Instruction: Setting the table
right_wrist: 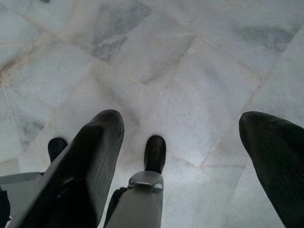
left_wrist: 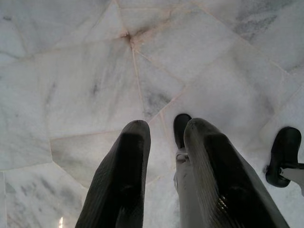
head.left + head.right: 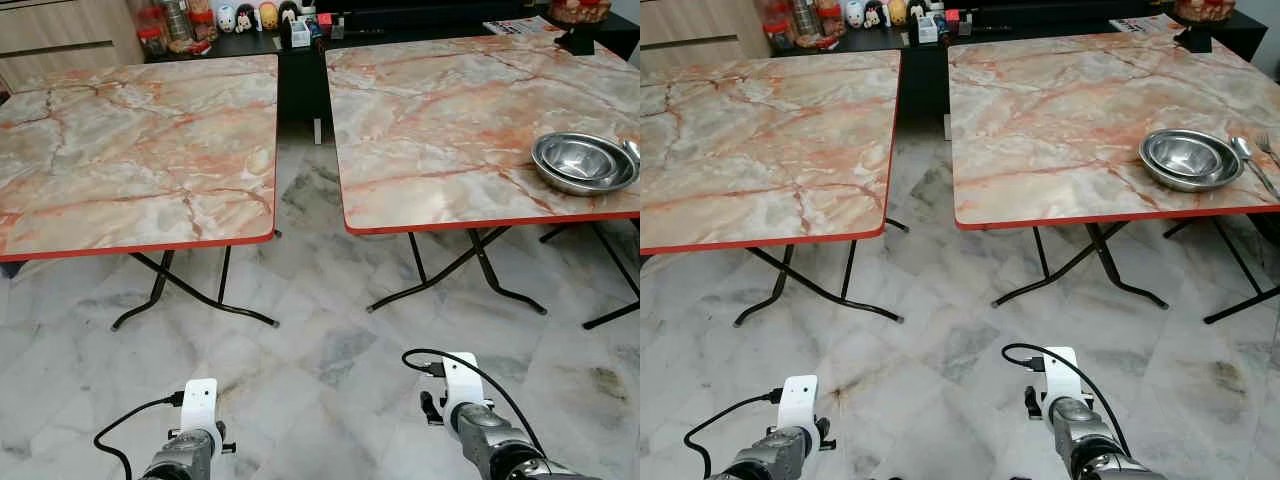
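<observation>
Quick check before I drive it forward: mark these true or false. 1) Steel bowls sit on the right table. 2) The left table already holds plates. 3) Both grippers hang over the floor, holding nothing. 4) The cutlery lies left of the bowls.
1) True: stacked steel bowls sit near the right table's front edge.
2) False: the left table is bare marble.
3) True: left gripper and right gripper are open above floor tiles.
4) False: the spoon and fork lie to the bowls' right.

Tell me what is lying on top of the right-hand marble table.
On the right table sit stacked steel bowls near its front edge, with a spoon and fork beside them. What lies under the bowls is covered.
</observation>
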`<state>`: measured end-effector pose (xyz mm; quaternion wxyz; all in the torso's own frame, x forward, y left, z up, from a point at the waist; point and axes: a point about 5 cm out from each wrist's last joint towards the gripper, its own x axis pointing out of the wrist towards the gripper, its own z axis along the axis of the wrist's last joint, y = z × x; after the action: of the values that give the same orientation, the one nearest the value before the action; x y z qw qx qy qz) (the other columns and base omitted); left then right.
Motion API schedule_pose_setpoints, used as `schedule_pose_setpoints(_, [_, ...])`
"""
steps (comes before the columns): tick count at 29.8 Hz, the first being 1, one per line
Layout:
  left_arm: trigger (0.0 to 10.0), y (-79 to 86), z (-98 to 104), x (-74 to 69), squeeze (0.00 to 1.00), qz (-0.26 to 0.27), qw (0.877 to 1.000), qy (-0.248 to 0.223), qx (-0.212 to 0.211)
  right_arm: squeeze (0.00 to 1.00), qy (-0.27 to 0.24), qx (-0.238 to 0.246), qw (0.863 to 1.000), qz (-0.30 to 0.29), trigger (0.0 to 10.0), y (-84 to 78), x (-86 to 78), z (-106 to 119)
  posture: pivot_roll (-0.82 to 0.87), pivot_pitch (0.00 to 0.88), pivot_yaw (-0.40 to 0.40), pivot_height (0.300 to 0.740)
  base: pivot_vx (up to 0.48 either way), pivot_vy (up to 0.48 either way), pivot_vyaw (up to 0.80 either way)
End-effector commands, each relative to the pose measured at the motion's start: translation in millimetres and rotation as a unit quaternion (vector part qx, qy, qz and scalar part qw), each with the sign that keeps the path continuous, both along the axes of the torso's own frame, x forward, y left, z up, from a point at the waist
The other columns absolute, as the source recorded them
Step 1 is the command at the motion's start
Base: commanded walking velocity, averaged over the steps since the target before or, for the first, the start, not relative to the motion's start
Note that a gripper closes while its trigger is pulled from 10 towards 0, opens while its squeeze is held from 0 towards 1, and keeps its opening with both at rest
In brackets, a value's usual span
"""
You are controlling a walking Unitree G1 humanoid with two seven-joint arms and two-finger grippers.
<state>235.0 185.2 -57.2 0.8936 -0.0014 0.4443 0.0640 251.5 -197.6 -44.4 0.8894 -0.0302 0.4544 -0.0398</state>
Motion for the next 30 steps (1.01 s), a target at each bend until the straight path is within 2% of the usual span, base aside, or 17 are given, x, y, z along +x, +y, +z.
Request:
schedule_pose_setpoints(1, [10.0, 5.2, -1.0, -2.7, 0.0, -0.004, 1.0, 0.003, 0.005, 0.0, 0.007, -0.001, 1.0, 0.008, 10.0, 3.1, -0.4, -0.8, -0.07, 0.054, 0.064, 0.74, 0.0, 0.0, 0.0])
schedule_pose_setpoints(9, [10.0, 6.0, -1.4, -3.4, 0.0, -0.007, 1.0, 0.006, 0.007, 0.0, 0.06, -0.019, 0.998, 0.006, 10.0, -3.2, -17.0, -10.8, -0.1, 0.027, 0.065, 0.74, 0.0, 0.0, 0.0])
schedule_pose_setpoints(22, [10.0, 5.5, -2.4, -4.7, 0.0, -0.015, 1.0, 0.012, 0.012, 0.0, 0.043, -0.004, 0.999, 0.02, 10.0, 2.1, -17.2, -12.0, -0.09, 0.019, 0.062, 0.74, 0.0, 0.0, 0.0])
schedule_pose_setpoints(30, [10.0, 8.3, -1.3, -3.8, 0.0, -0.016, 1.0, 0.011, 0.016, 0.0, 0.017, 0.001, 1.0, 0.019, 10.0, 3.5, -8.3, -6.3, -0.08, 0.06, 0.071, 0.74, 0.0, 0.316, 0.0])
